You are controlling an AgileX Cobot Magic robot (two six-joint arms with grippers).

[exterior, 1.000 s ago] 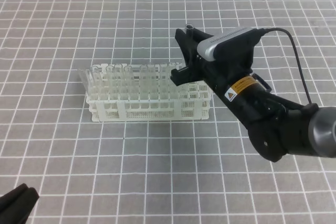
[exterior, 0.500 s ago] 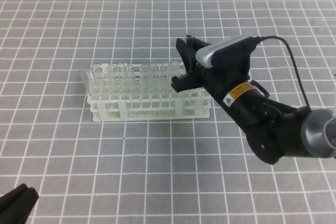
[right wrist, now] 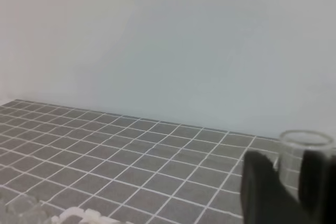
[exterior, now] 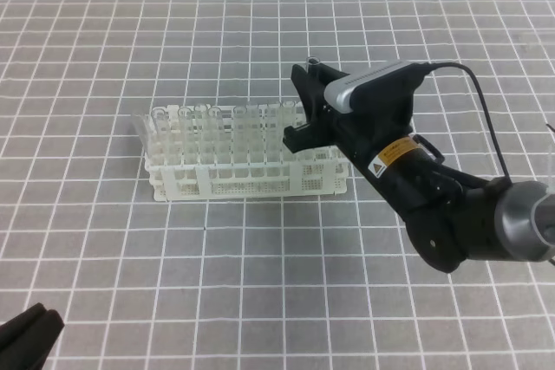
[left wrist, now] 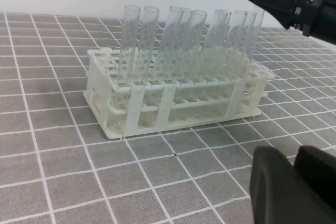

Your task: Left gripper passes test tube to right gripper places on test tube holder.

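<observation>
Count: one white test tube holder [exterior: 247, 166] sat on the grid mat. About eight clear tubes [left wrist: 173, 43] stood in it, exact number hard to tell where they overlapped. One more test tube [right wrist: 302, 163] was clamped in the right gripper [exterior: 305, 101]. Two grippers showed: right, plus left gripper [exterior: 26, 335] at the mat's near corner.

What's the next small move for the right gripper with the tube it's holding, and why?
Probably lower it straight down, slowly. The right gripper is shut on the test tube, held roughly upright over the right end of the test tube holder, and the tube's lower part runs down among the tubes already standing there. Whether its tip is seated in a hole can't be told, so release only once it stops.
</observation>
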